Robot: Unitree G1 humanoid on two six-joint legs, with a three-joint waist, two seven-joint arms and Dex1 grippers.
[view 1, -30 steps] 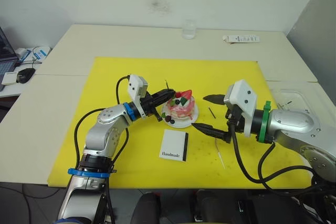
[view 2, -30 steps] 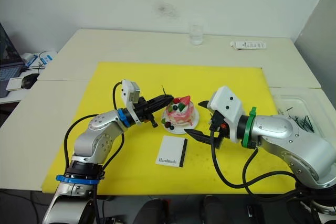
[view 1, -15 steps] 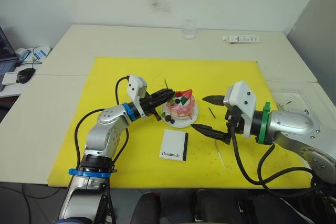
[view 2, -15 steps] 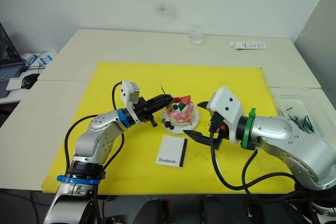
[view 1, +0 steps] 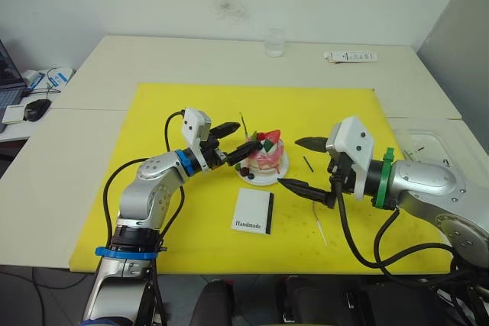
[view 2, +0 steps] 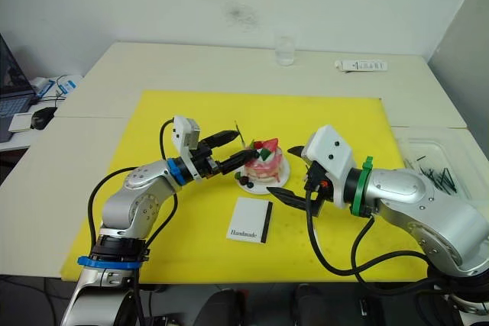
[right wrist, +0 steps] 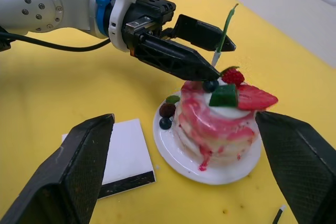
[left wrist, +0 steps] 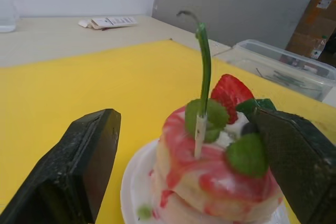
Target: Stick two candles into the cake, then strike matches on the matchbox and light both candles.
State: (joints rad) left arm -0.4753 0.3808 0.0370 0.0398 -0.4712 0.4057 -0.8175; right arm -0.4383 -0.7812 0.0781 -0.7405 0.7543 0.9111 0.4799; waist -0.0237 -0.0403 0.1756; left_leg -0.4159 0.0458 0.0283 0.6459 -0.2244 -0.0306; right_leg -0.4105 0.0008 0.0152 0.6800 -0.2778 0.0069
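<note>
While left arm reaches to cake, jaws apart, candle upright

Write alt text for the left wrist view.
A thin green candle stands upright in a pink-and-white cake topped with a strawberry, between the left gripper's two open black fingers. The cake's white plate sits on a yellow mat.
</note>
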